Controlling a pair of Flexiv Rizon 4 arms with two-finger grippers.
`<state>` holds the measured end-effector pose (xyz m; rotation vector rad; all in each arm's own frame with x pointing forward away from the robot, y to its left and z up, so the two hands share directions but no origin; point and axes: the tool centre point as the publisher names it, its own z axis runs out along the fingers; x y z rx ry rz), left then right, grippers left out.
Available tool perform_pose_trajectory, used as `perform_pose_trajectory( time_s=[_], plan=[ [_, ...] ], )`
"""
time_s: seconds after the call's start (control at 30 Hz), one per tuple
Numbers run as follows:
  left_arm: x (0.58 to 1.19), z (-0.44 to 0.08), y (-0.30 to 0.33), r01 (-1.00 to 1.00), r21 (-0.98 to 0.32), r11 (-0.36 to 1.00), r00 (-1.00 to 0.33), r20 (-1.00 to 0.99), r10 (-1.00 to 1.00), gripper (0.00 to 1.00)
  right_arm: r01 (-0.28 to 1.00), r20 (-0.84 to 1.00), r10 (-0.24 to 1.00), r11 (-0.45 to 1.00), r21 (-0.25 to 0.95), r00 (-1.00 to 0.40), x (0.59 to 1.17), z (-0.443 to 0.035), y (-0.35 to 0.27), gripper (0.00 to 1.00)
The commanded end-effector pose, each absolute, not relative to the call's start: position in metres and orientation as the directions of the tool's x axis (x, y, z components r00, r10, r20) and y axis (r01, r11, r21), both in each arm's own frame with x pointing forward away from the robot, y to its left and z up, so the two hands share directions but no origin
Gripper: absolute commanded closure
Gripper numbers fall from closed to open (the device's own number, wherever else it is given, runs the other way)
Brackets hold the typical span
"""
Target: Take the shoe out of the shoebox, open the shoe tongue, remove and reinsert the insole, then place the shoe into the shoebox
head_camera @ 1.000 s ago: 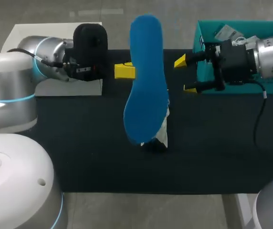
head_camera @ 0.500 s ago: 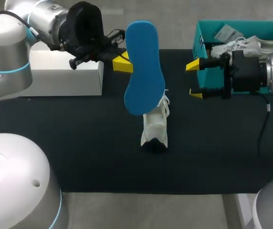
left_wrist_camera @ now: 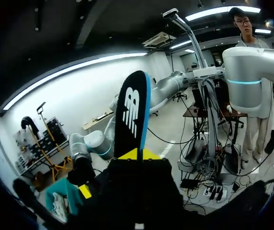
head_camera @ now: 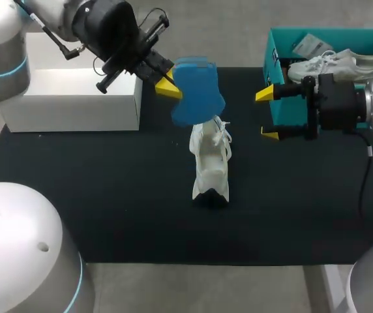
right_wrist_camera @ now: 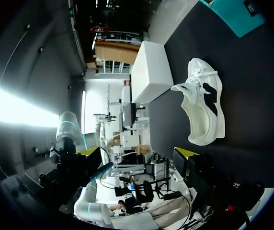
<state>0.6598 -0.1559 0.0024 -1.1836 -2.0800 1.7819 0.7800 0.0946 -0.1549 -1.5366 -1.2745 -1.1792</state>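
My left gripper is shut on one end of the blue insole and holds it in the air, above the far end of the white shoe. In the left wrist view the insole stands up from between the yellow tips, dark printed side showing. The shoe lies on the black mat, free of both grippers. My right gripper hovers open and empty to the right of the shoe, in front of the teal shoebox. In the right wrist view the shoe lies ahead of that gripper.
A second white shoe lies in the teal shoebox. A white box stands at the mat's far left, also visible as the white box beyond the shoe. The table's front edge runs just below the mat.
My left arm swung up and back toward the far left, tilting the insole so it now looks much shorter and uncovers the shoe. The right gripper drew back slightly to the right, still open.
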Motion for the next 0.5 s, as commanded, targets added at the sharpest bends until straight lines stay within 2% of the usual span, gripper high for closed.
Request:
perform_pose_trajectory(
  time_s=[0.03,0.23,0.37,0.5],
  plan=[
    [0.673,-0.001,-0.151,0.761,-0.648,-0.044,-0.476,-0.603,0.640,1.00,0.986,0.967,0.246,-0.165,-0.020,0.061,0.782,-0.153,0.097,0.00],
    [0.691,-0.016,-0.145,0.900,-0.418,-0.125,-0.260,-0.743,0.616,1.00,0.986,0.966,0.248,-0.165,-0.029,0.070,0.784,-0.149,0.096,0.00],
    [0.700,-0.026,-0.138,0.929,-0.351,-0.116,-0.230,-0.795,0.562,1.00,0.981,0.966,0.246,-0.189,-0.037,0.084,0.785,-0.147,0.095,0.00],
    [0.710,-0.036,-0.130,0.968,-0.219,-0.124,-0.106,-0.803,0.587,1.00,0.975,0.968,0.240,-0.220,-0.017,0.071,0.789,-0.140,0.094,0.00]
  ],
)
